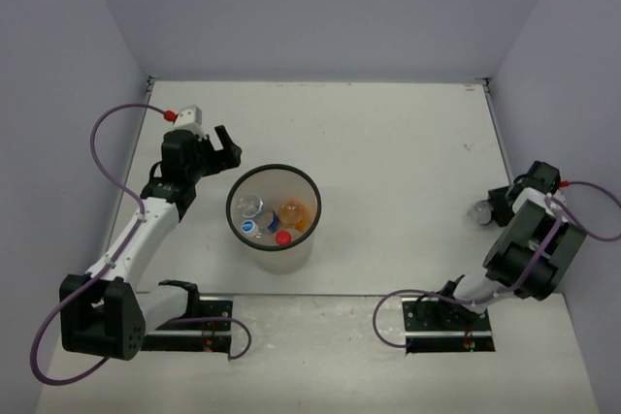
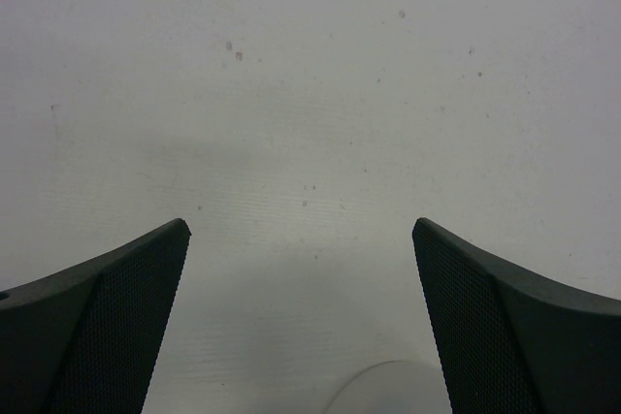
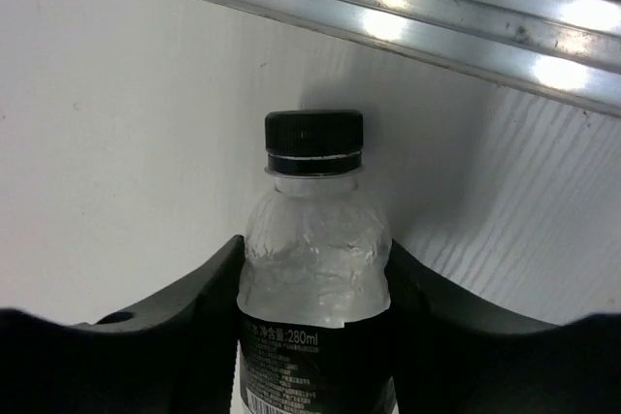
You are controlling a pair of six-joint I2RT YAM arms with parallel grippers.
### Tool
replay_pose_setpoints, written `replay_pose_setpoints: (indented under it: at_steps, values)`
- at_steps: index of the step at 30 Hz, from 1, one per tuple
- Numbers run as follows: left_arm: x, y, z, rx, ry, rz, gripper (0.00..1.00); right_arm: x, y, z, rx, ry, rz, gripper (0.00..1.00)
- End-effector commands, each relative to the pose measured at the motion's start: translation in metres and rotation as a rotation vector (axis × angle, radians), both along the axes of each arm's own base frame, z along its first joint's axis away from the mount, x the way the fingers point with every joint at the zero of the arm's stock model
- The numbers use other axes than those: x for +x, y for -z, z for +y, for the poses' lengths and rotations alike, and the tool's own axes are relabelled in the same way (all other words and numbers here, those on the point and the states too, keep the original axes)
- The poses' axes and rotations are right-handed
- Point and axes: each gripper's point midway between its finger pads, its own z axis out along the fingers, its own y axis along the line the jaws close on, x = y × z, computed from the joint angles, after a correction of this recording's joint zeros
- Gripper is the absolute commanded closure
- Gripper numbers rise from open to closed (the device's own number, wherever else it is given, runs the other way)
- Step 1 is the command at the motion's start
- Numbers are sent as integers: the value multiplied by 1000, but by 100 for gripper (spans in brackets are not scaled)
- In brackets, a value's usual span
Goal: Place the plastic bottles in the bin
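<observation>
The bin (image 1: pixel 236 195), a round translucent bucket with a black rim, stands left of the table's centre. Inside it lie a clear bottle (image 1: pixel 252 206), a blue-capped bottle (image 1: pixel 249 227), a red-capped bottle (image 1: pixel 282 236) and the stubby orange bottle (image 1: pixel 293 212). My left gripper (image 1: pixel 226 145) is open and empty, just up-left of the bin; its wrist view shows bare table and a curved pale edge (image 2: pixel 388 385). My right gripper (image 1: pixel 495 203) is at the far right edge, shut on the black-labelled clear bottle (image 3: pixel 312 278) with a black cap, whose end shows in the top view (image 1: pixel 479 210).
Grey walls enclose the white table on three sides. An aluminium rail (image 3: pixel 408 16) runs along the wall just beyond the held bottle. Both arm bases sit on black plates at the near edge (image 1: pixel 194 322) (image 1: pixel 437 322).
</observation>
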Motion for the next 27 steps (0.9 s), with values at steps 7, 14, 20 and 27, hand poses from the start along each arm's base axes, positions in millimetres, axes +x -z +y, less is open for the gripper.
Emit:
replay_pose_setpoints:
  at_steps: [7, 14, 20, 27]
  values:
    - [1, -5, 4, 18, -12, -21, 0, 25, -89, 29, -113, -210, -207, 87]
    - [2, -6, 4, 14, -14, -25, 0, 46, -209, 98, -284, -487, -464, 88]
    - [2, -11, 4, 14, -13, -35, 0, 33, -341, 221, -307, -872, -877, 89]
    - [3, -12, 8, 25, -35, -43, 0, -3, -426, 317, -322, -1140, -1146, 89]
